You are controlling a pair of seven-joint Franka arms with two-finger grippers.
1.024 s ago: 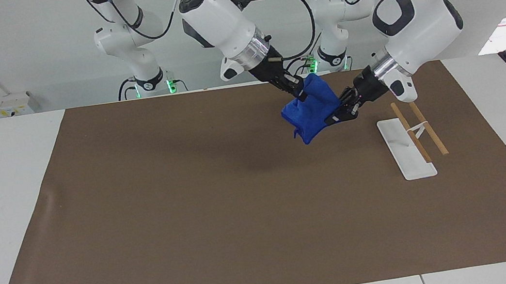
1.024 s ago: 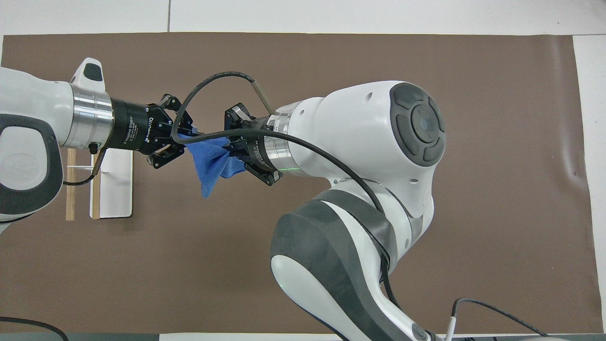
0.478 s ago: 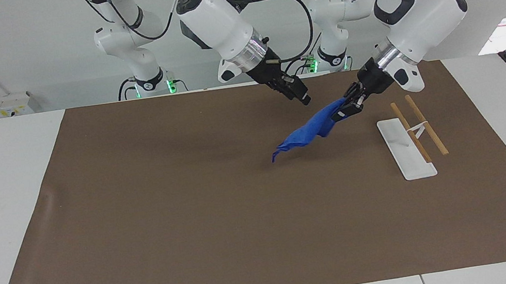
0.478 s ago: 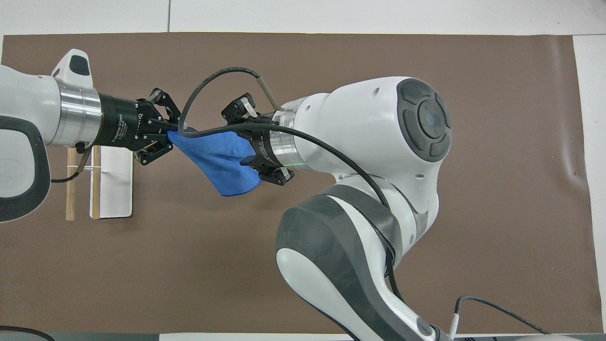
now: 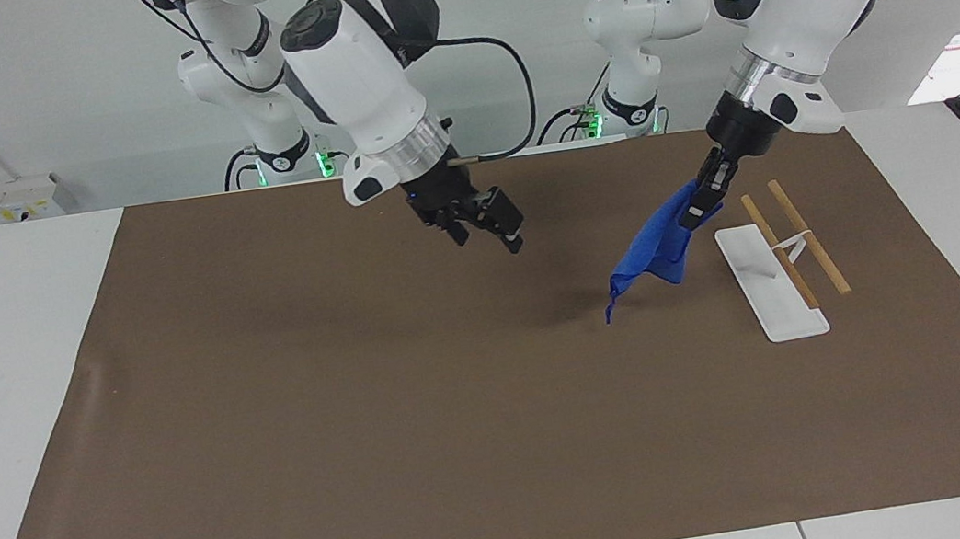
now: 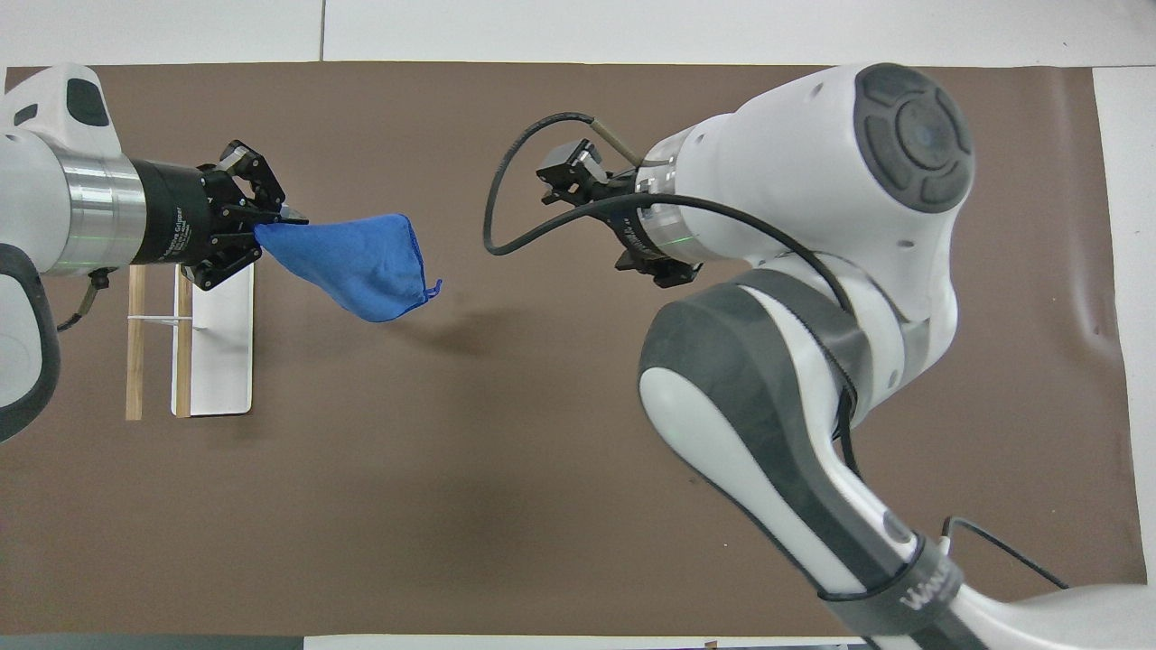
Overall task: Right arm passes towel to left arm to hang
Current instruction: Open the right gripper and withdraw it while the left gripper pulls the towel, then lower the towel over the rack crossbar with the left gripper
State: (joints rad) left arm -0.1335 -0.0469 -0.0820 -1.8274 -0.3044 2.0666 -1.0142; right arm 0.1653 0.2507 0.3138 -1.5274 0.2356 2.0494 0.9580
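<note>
The blue towel hangs in the air from my left gripper, which is shut on one of its corners. It drapes down over the brown mat beside the white rack base, its lower corner well above the mat. In the overhead view the towel spreads from the left gripper toward the table's middle. My right gripper, with its small green light, is open and empty over the mat, well apart from the towel. In the overhead view its fingers are spread apart beside its wrist.
The rack stands toward the left arm's end: a white base with two wooden rods raised over it, also in the overhead view. A brown mat covers the table. The right arm's elbow fills much of the overhead view.
The right gripper let go of the towel and drew back toward the right arm's end. The left gripper rose and swung toward the rack, and the towel now hangs from it alone.
</note>
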